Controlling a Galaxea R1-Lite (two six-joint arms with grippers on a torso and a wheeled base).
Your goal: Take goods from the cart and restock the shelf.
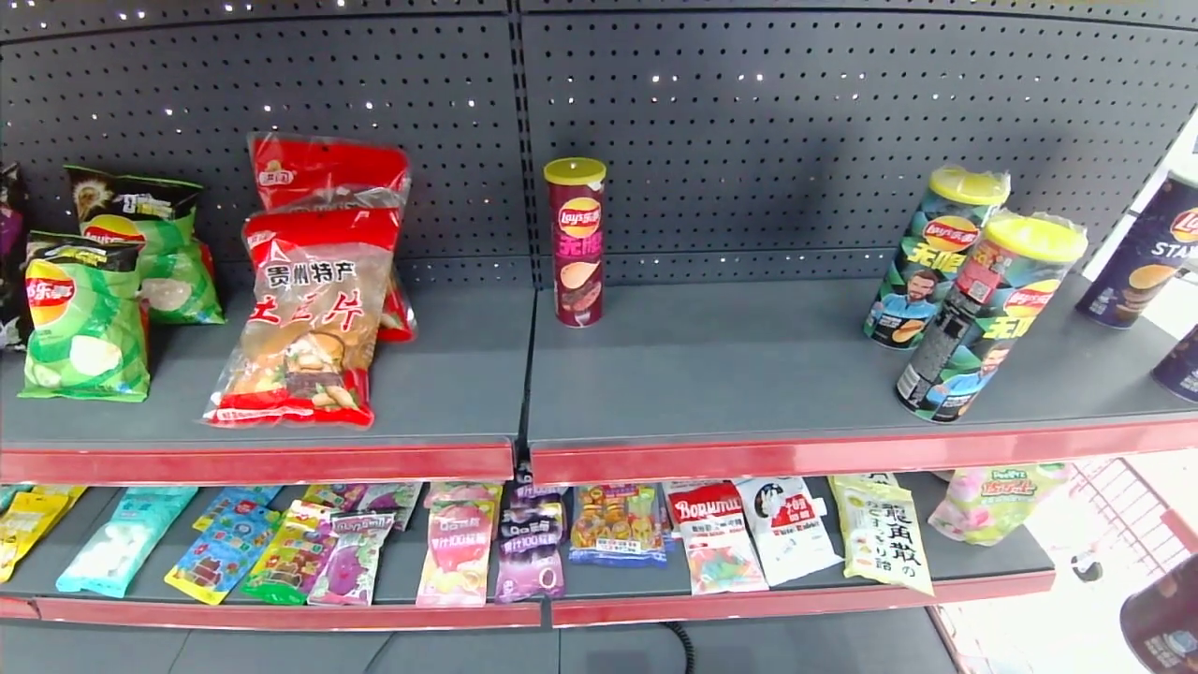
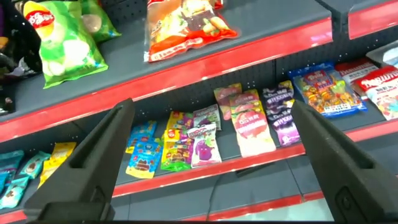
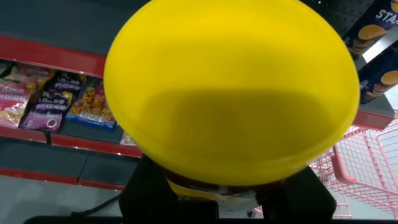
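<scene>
The right gripper (image 3: 217,200) is clamped on a chip can (image 3: 230,87), its dark fingers (image 3: 149,194) flanking the tube just beneath the yellow lid. The can is held out in front of the shelf (image 1: 711,374), near its right end, with the pink cart (image 3: 364,165) close by. The lid sits right against the camera and hides the can's body and the fingertips. The left gripper (image 2: 210,106) is spread wide and empty, facing the lower shelf (image 2: 249,165) of candy bags (image 2: 252,121)
</scene>
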